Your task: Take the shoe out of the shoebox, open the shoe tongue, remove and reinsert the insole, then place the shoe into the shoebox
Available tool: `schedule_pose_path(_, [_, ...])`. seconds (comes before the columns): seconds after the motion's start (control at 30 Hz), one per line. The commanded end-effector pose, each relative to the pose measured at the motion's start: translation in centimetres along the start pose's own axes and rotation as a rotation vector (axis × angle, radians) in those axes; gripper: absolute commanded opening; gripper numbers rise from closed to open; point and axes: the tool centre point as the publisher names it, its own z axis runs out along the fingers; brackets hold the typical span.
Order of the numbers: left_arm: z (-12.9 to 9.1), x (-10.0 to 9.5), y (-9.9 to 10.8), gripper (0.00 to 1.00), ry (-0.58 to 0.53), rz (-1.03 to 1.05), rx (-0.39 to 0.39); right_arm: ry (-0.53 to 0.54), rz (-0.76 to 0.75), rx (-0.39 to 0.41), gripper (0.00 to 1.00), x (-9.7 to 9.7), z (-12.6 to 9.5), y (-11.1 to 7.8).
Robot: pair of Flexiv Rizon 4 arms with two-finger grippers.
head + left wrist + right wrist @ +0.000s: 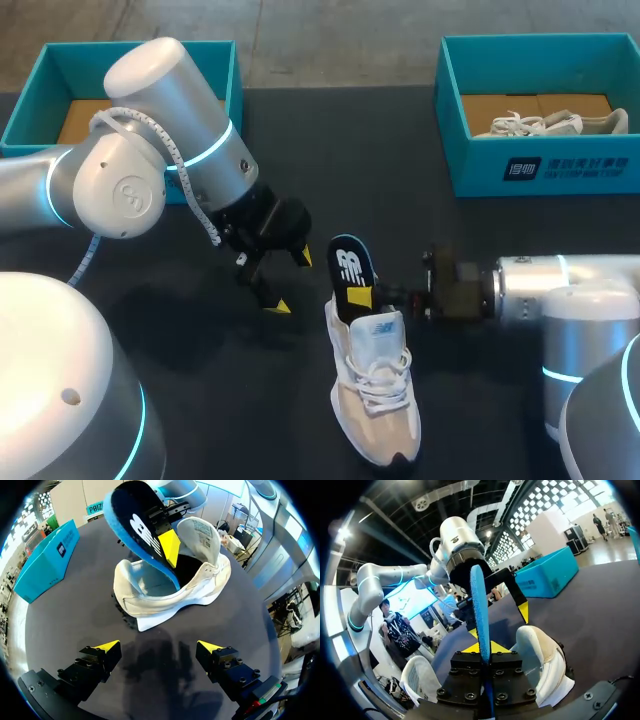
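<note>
Much of the far-left shoebox (40, 95) is covered by the left arm (150, 150), so I cannot see all of its inside. The insole (349, 265) rises tilted out of the shoe (375, 400). Its lower end drops into the heel opening and out of sight.

The right pincer (362, 296) pinches the insole from both sides. The left pincer (290, 282) hangs spread just beside the shoe, touching nothing.

The shoe is white and beige with white laces and a dark sole. It stands upright on the dark table (220, 400) between the two arms, with its tongue (200, 535) raised.

The insole is black with a blue edge and a white logo. The tongue's inner label is too small to read. The far-right shoebox (540, 165) carries white print and holds a second shoe (545, 124).
</note>
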Motion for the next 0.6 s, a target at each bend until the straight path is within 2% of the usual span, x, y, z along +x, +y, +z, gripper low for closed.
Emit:
schedule_pose_path(0.03, [0.1, 0.1, 0.0, 1.0, -0.001, 0.0, 0.0, 0.008, 0.015, -0.004, 0.0, -0.2, 0.1, -0.8])
schedule_pose_path(0.47, [0.1, 0.1, 0.0, 1.0, -0.001, 0.0, 0.0, 0.008, 0.129, 0.107, 0.0, -0.4, 0.0, -3.1])
schedule_pose_path(0.6, [0.1, 0.1, 0.0, 1.0, -0.001, 0.0, 0.0, 0.002, 0.133, 0.111, 0.0, -0.3, -0.1, -3.3])
